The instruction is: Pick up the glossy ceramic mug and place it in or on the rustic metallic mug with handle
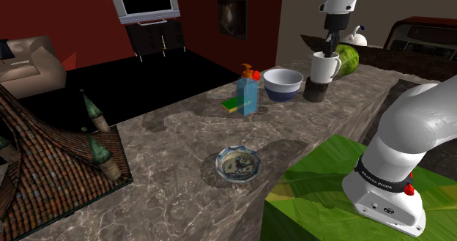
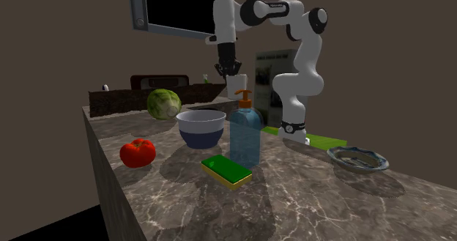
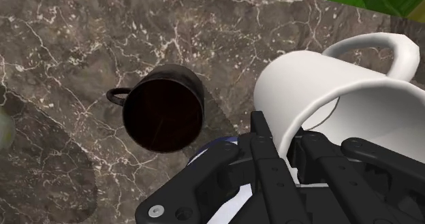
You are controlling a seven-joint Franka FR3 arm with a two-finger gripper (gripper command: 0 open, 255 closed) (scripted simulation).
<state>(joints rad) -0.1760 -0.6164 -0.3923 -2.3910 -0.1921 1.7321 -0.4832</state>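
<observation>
The end effector (image 1: 331,45) pinches the rim of the white mug (image 1: 324,65) at the upper right of the shoulder view, holding it above the marble desk (image 1: 168,130). The dark handled mug (image 1: 317,91) stands upright just below it in that frame.

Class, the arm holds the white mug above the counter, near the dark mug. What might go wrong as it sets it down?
1. The gripper pinches the white mug by one rim wall only; it may swing or slip.
2. In the wrist view the dark mug lies off to one side of the white mug; lowered straight, it might hit the rim and tip it.
</observation>
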